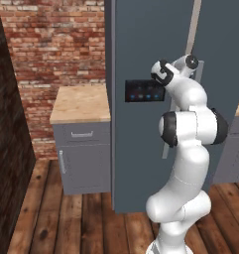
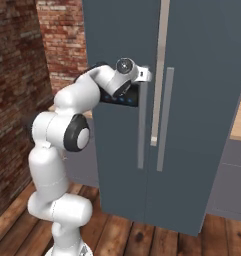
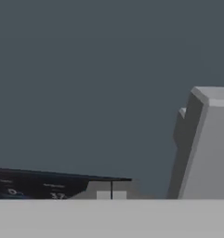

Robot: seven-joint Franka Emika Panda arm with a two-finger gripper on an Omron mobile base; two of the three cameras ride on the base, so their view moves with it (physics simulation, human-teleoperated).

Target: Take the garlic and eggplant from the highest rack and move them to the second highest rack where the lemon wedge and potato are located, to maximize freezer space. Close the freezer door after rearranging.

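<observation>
1. Gripper (image 2: pixel 146 75) sits high on the freezer door (image 2: pixel 119 165), right at the top end of the left handle (image 2: pixel 141 130).
2. From the hand camera, the two finger tips (image 3: pixel 111 189) stand together with just a thin line between them, so the jaws look closed on nothing.
3. Just beyond the tips, the same camera shows the slate door face, the dark panel (image 3: pixel 39 186) at lower left, and the grey top of the handle (image 3: pixel 201 148) at right.
4. From the left base camera, the arm (image 1: pixel 183 149) rises in front of the fridge (image 1: pixel 141 149) and its wrist reaches up beside the dark panel (image 1: pixel 143 91).
5. Both fridge doors are shut; a pale seam runs down between them, and the right door carries its own handle (image 2: pixel 164 120).
6. With the doors shut, the garlic, eggplant, lemon wedge, potato and the racks are hidden.
7. A cabinet (image 1: pixel 84 149) with a wooden top stands just left of the fridge, against a brick wall (image 1: pixel 51 44).
8. Floor (image 1: pixel 66 223) is brown planks.
</observation>
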